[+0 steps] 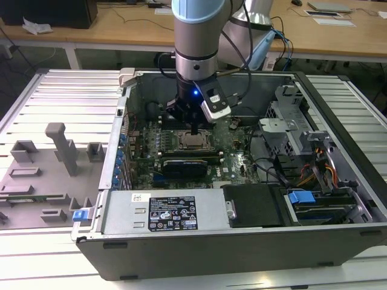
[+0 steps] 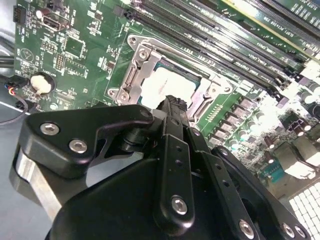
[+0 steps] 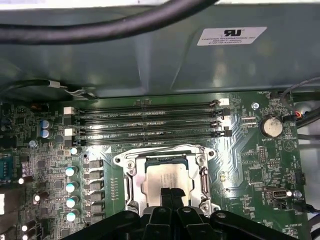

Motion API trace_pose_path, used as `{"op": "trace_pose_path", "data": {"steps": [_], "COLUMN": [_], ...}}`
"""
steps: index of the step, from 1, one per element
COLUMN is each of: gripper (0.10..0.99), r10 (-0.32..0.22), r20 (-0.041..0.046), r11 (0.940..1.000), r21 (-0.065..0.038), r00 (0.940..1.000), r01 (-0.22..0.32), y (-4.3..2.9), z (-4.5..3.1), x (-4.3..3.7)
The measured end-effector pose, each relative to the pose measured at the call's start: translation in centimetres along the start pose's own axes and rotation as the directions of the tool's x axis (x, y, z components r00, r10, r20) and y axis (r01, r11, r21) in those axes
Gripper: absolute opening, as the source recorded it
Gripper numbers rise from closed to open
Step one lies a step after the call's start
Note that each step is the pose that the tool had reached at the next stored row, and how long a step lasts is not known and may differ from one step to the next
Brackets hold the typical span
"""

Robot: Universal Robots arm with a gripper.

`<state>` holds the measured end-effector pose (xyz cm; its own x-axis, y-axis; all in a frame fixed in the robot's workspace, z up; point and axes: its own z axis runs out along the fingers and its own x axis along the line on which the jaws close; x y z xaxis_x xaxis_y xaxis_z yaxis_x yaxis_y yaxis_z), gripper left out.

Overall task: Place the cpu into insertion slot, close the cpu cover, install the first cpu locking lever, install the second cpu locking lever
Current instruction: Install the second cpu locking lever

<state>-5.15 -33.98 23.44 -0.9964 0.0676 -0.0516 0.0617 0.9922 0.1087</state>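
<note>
Your black two-finger gripper (image 3: 168,192) hangs directly over the square dark insertion slot with its silvery metal rim (image 3: 202,172), set into the green circuit board (image 3: 250,155) inside the open grey computer case (image 1: 338,103). In both wrist views the fingers are pressed together tip to tip with nothing between them: clenched, and grasping nothing. The closed tips sit at or just above the near edge of the flat square cpu with a dull silver-grey metal top (image 3: 162,179); contact cannot be confirmed.

The cpu lies flat and square within the insertion slot, so I judge the placing step done. The closed fingers suit pushing, not picking.

The thin silvery metal cpu cover frame (image 2: 137,70) appears to lie around the chip, its top showing through the central window. Whether it is fully down, and how the locking levers stand, I cannot tell.

The long narrow black memory slots (image 3: 150,120) run just beside the socket, all unfilled. The case also holds a black rectangular heatsink block (image 1: 190,164) near the socket.
</note>
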Motion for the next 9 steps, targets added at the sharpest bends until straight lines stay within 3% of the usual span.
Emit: {"op": "trace_pose_path", "data": {"steps": [9], "gripper": [0.106], "r10": [0.000], "r20": [-0.0001], "r11": [1.0000], "r21": [0.000], "r00": [1.0000], "r01": [0.000], "y": [0.00], "z": [-0.02], "x": [0.00]}}
